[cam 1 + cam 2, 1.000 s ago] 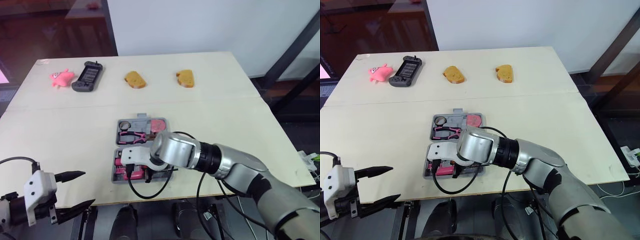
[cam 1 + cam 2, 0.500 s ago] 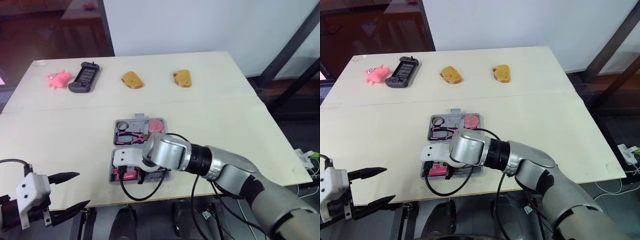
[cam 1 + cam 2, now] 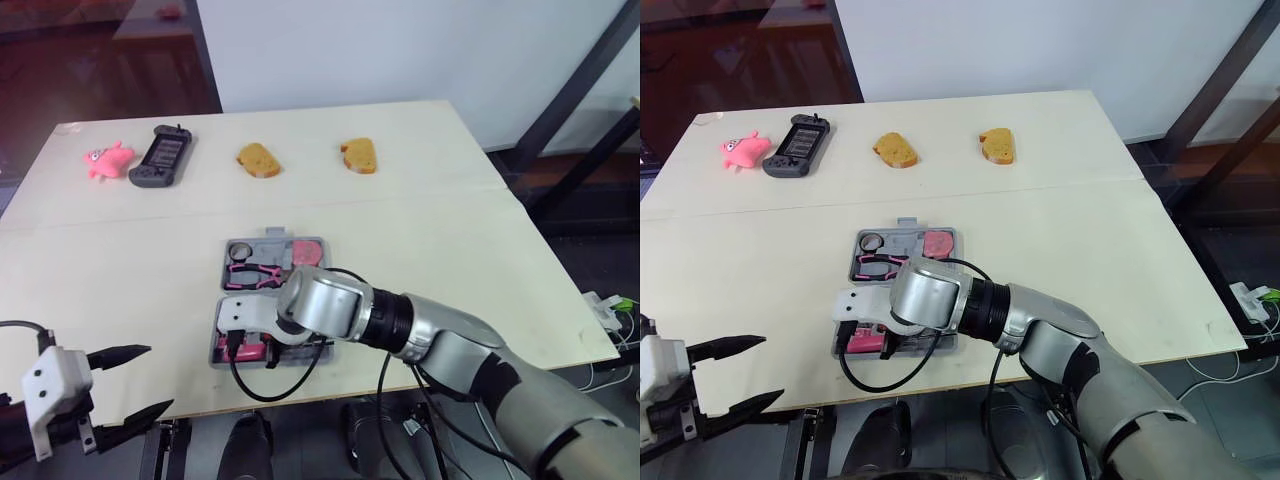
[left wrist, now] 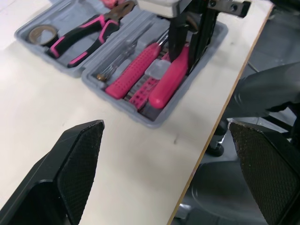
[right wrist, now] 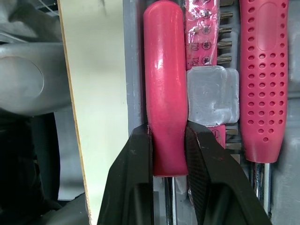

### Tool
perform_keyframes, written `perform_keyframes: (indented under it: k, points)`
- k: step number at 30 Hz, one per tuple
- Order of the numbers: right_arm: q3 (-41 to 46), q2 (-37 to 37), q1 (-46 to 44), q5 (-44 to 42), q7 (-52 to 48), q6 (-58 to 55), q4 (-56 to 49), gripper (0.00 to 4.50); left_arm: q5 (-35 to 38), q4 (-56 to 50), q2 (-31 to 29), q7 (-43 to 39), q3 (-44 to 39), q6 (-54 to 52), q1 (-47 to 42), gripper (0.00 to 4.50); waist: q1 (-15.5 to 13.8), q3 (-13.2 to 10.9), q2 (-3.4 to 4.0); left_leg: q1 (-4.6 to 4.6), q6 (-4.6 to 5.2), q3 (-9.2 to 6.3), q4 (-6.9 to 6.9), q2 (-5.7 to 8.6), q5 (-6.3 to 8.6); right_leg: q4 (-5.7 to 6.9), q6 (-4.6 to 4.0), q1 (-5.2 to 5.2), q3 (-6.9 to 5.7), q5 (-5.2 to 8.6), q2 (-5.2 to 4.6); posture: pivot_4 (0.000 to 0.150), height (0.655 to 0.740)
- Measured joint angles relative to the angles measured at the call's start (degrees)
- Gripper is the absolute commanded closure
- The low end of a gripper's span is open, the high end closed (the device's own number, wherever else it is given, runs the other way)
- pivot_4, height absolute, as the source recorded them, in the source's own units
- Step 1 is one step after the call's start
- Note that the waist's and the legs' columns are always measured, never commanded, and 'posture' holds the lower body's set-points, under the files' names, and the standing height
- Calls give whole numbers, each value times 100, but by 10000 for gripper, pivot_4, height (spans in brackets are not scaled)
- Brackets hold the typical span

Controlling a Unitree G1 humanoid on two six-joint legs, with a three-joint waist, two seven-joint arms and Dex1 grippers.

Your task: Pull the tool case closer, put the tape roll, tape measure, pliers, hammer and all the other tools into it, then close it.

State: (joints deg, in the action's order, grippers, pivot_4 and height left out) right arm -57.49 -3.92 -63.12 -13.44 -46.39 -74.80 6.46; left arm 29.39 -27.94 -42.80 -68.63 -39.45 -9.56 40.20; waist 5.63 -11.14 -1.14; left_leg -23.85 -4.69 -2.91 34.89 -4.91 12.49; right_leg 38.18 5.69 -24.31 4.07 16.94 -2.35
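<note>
Tool case (image 4: pixel 157 123) of moulded grey plastic, lying open near the front edge of the pale worktop (image 3: pixel 450 250) and seemingly full: pink-handled pliers (image 4: pixel 89 35), tape roll (image 4: pixel 41 33), a dimpled pink grip (image 5: pixel 265 70). The right pincer (image 5: pixel 168 136) is clenched on a smooth, glossy pink handle (image 5: pixel 164 70), possibly the hammer's, lying in the case's near half. The left pincer (image 3: pixel 158 378) hangs spread wide off the worktop's edge. Closing the case looks like the main step left.
</note>
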Motion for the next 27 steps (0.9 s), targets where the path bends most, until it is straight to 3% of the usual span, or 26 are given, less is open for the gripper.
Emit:
perform_keyframes:
  k: [27]
  points:
    - [56, 171, -62, -12, 84, -2, 73, 40759, -2, 104, 89, -61, -78, 157, 195, 0, -7, 0, 0, -37, 0, -2, 15, 1, 0, 0, 11, -22, -1, -7, -1, 1500, 7400]
